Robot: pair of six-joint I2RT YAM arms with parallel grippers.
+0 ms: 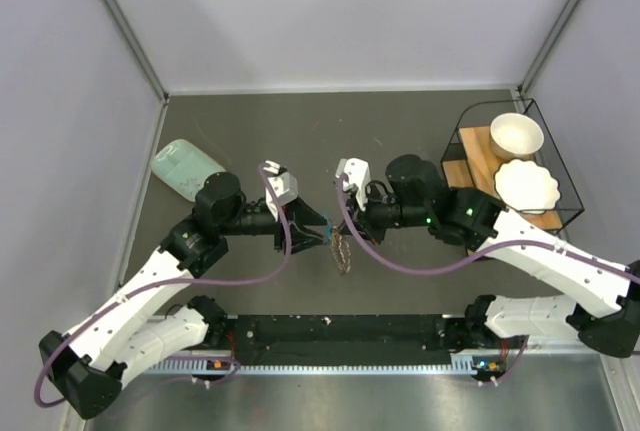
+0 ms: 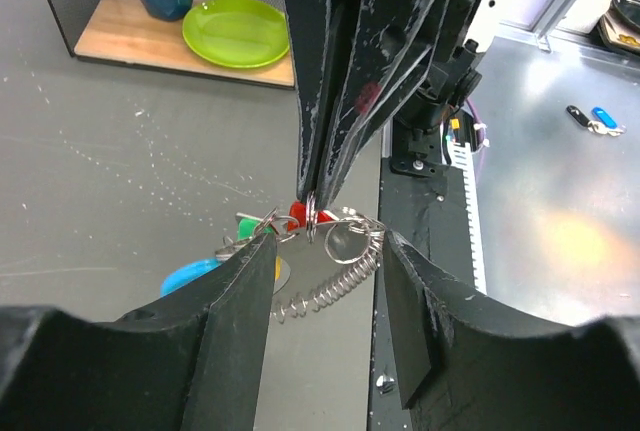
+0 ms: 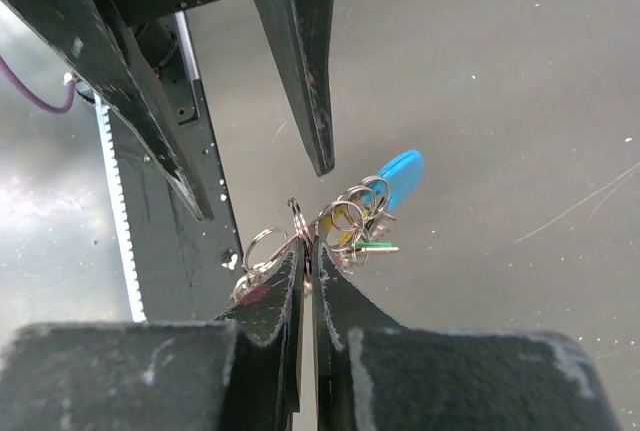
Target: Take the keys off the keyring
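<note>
In the middle of the top view the two arms meet over the bunch. The right gripper (image 3: 308, 251) is pinched tight on a small metal ring (image 3: 297, 213), while the left gripper (image 2: 327, 246) stands half open on either side, gripping nothing. The keys (image 2: 297, 215) look joined to the keyring (image 3: 400, 173), so I'd say the whole job is left to do.

The table (image 1: 400, 121) was dark grey with pale scuffs. The keys (image 2: 297, 216) had red and green heads. The keyring (image 3: 345, 213) was shiny silver with a bright blue oval tag. Purple cables (image 1: 430, 271), a mint-green box (image 1: 185, 169) and a lime-green plate (image 2: 237, 31) were also in view.
</note>
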